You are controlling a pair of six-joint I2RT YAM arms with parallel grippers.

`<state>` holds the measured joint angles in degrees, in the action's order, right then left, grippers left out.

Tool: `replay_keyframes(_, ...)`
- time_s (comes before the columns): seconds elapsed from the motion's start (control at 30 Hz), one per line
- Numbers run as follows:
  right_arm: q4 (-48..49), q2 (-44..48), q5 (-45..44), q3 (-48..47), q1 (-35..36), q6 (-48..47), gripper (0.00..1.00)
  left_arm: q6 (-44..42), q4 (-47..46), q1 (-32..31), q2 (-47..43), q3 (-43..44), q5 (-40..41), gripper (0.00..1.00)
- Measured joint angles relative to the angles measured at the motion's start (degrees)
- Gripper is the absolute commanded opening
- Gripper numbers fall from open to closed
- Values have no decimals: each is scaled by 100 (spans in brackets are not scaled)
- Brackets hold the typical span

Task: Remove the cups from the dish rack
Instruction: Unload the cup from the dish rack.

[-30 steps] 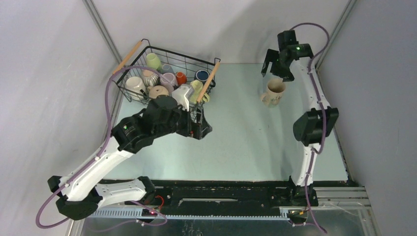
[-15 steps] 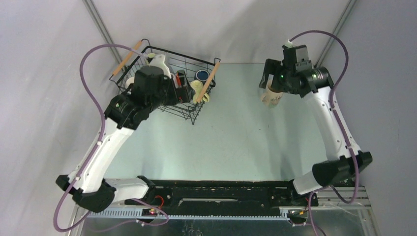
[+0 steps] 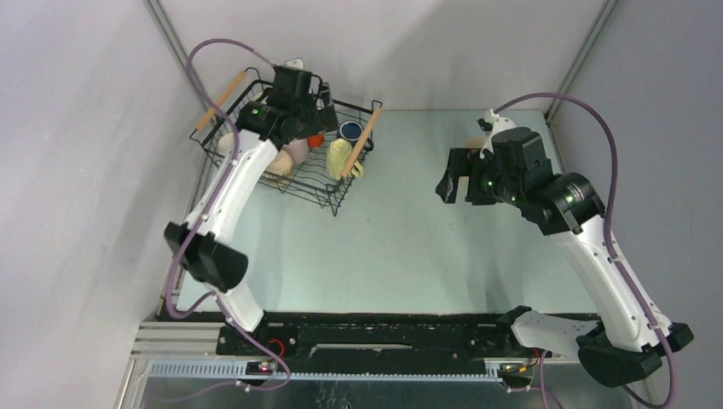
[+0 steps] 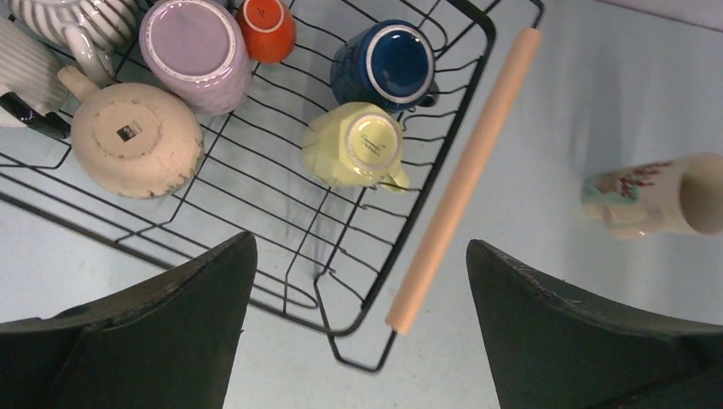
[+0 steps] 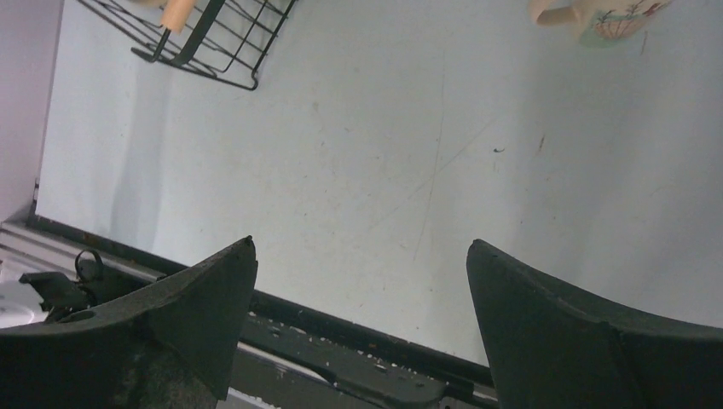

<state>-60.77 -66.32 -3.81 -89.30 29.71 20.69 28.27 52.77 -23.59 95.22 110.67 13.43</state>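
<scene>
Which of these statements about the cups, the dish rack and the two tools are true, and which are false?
1. The yellow cup sits inside the dish rack. True.
2. The left tool grips a cup. False: it is open and empty above the rack.
3. A decorated cream cup is on the table, outside the rack. True.
4. The right tool is shut. False: it is open, holding nothing.
5. The orange cup stands on the table. False: it is in the rack.
</scene>
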Motion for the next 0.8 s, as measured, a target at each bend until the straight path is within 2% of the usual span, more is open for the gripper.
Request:
replay_keyframes(0.43, -240, 494, -24, 197, 348, 144, 100, -297, 48, 92, 1921, 804, 15, 100)
replay_keyframes(0.8, -487, 667, -72, 199, 428, 295, 100, -334, -149, 192, 2776, 896, -131, 100)
